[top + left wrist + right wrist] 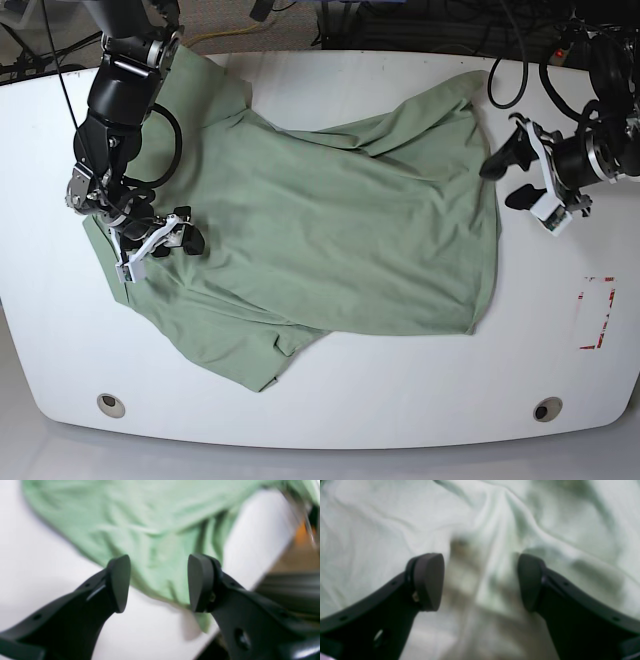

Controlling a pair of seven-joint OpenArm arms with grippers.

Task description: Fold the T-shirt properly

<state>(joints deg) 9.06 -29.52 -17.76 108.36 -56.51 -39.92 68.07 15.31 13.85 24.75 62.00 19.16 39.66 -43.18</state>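
Two tools work here, both with fingers apart and nothing between them. The left tool [512,177] hovers over bare bench near the right edge, just beside the shirt's side hem. The right tool [170,233] sits low over cloth near the left edge. The T-shirt [330,240] lies spread but rumpled across the middle of the white bench [330,400], one corner doubled over toward the front edge. A grasp from here could pinch two layers where the cloth bunches, dragging the whole shirt instead of folding it. Collar and placket cannot be made out; both wrist views are blurred.
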